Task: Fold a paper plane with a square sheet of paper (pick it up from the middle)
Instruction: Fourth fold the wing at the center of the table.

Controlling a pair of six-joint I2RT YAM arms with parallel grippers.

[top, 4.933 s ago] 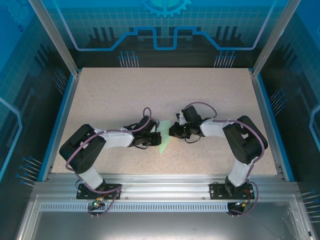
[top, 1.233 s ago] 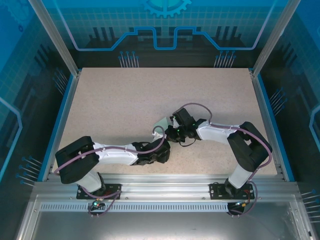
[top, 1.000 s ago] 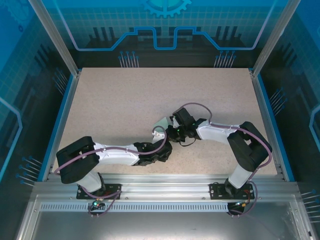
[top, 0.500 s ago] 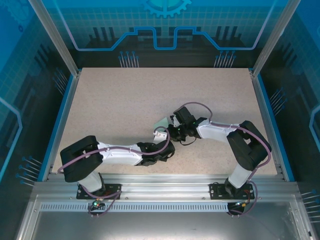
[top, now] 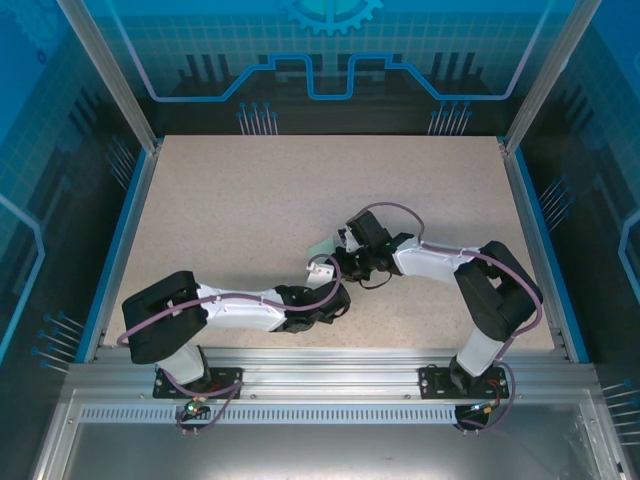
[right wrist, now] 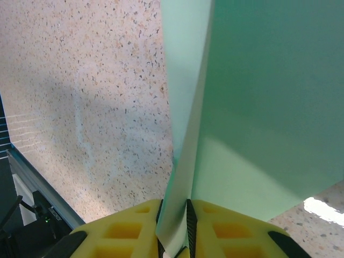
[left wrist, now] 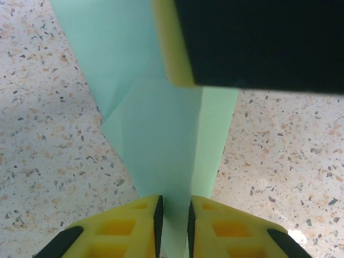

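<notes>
A: Where is the paper sheet (top: 322, 247) sitting?
B: Around mid-bench (top: 220, 200), between the two pincers. We've got our jaws around it from both sides, not gripping.
A: Pincer states?
B: The left pincer (left wrist: 174, 203) is sitting narrow, with the sheet's centre band running between its jaws. The right pincer (right wrist: 174, 208) is sitting around a folded edge, jaws narrow too.
A: Why two pincers?
B: We're guessing one is to anchor while the other works a crease. Stock this thin would be flopping otherwise.
A: Material?
B: We're seeing pale mint-green, matte and unmarked. It's layered with overlapping flaps and straight creases, tapering toward the left pincer. It's not looking like a finished dart yet. The bench is speckled, pinkish and flat.
A: Lying flat?
B: We're not seeing that clearly. In the right wrist view one flap is standing up off the bench.
</notes>
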